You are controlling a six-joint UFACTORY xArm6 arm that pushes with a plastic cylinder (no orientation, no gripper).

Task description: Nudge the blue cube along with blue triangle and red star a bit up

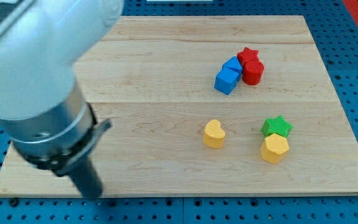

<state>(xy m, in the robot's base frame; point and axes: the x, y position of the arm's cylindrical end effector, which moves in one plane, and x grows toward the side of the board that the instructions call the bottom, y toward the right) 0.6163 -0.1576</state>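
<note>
Our tip [92, 194] sits bare, touching no block, at the worktop [166, 155] edge, with the blue cube [227, 80], blue triangle [234, 65] and red star [248, 55] clustered well away up and to the view's right of it.

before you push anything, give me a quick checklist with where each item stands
1. Group together: blue cube, blue triangle, red star clustered, touching: ok.
2. Red cylinder pressed against the cluster; it may get dragged along: not ok.
3. My tip below the cluster: it is at the view's bottom left, far away: not ok.
4. Board room above the star: ok.
5. Yellow heart, green star, yellow hexagon apart from the push line: ok.
</note>
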